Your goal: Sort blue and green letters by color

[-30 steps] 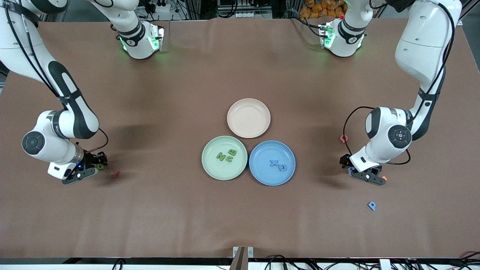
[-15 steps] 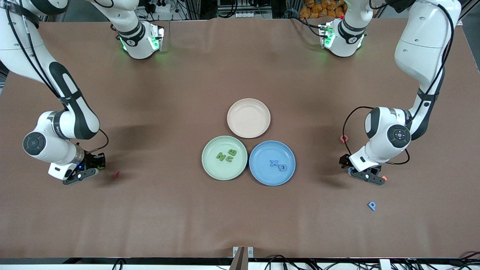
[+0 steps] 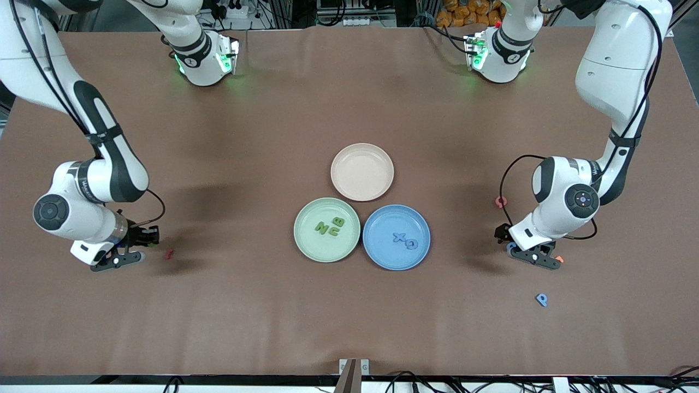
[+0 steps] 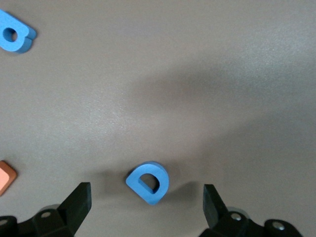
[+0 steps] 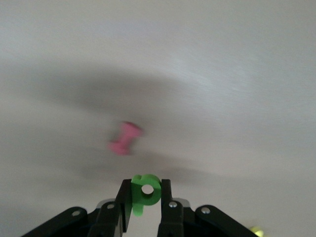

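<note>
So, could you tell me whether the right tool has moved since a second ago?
Yes. The right tool, shut on the green letter, has lifted slightly and moved toward the dark red letter lying on the table.

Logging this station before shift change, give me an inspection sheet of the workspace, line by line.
Surface: brown table cover.
Job's things: green plate holds three green letters; blue plate holds two blue letters; blue D and blue P lie on the table.
Clutter: beige plate, red letter, orange piece.
End effectors: left end effector open around the blue D; right end effector shut on green P.
Cables: black, along both wrists.
Surroundings: equipment and orange items beyond the far edge of the table.
</note>
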`<state>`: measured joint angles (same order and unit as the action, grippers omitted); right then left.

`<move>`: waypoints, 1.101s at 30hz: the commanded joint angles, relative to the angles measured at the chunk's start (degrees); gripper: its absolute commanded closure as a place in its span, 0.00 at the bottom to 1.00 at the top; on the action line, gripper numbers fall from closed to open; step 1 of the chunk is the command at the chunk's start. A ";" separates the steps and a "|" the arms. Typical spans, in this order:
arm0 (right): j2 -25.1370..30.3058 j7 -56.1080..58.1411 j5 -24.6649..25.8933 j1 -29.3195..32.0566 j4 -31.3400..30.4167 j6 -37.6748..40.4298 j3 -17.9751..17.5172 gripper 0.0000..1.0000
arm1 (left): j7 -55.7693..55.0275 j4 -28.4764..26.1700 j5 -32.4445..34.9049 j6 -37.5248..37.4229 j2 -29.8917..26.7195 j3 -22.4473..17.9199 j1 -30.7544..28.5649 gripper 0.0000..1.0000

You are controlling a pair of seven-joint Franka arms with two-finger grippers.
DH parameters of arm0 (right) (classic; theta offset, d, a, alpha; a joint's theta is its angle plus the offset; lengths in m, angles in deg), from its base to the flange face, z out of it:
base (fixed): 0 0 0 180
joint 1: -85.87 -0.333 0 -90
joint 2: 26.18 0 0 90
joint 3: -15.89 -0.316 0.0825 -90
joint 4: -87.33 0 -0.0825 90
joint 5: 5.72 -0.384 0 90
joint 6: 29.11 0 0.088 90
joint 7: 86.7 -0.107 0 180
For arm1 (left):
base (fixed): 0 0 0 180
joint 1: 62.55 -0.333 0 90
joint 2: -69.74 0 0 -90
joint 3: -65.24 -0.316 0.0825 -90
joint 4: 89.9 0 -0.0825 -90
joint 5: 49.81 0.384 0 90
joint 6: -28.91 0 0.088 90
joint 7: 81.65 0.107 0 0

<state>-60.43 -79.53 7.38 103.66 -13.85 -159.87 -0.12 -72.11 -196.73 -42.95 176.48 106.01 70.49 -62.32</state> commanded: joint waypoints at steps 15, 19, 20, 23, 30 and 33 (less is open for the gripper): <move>3.84 -33.00 -10.72 -16.20 3.62 5.08 -3.32 1.00 | 0.48 4.09 -0.27 -1.59 2.74 0.73 -0.41 0.00; 3.31 -40.99 -10.72 -20.77 4.67 4.56 -3.23 1.00 | 0.39 4.18 -0.27 -1.59 2.74 0.73 -0.41 0.00; 2.88 -43.54 -10.72 -21.74 5.20 4.55 -3.23 1.00 | 0.48 4.18 -0.18 -1.59 2.74 0.73 -0.41 0.00; 1.73 -49.35 -10.72 -24.38 7.13 4.38 -3.23 1.00 | 0.39 4.18 -0.27 -1.59 2.66 0.82 -0.41 0.00; -2.30 -61.04 -9.85 -30.97 10.64 3.24 -2.97 1.00 | 0.13 4.18 -0.18 -1.59 2.74 0.82 -0.41 0.00; -4.07 -65.87 -9.67 -33.26 11.70 1.31 -2.71 1.00 | 0.13 4.09 -0.18 -1.59 2.74 0.73 -0.41 0.00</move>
<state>-59.87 -138.27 -2.32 73.91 -6.48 -156.90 -3.61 -72.11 -193.56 -42.95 175.90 108.33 70.88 -62.39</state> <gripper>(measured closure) 0.731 0.000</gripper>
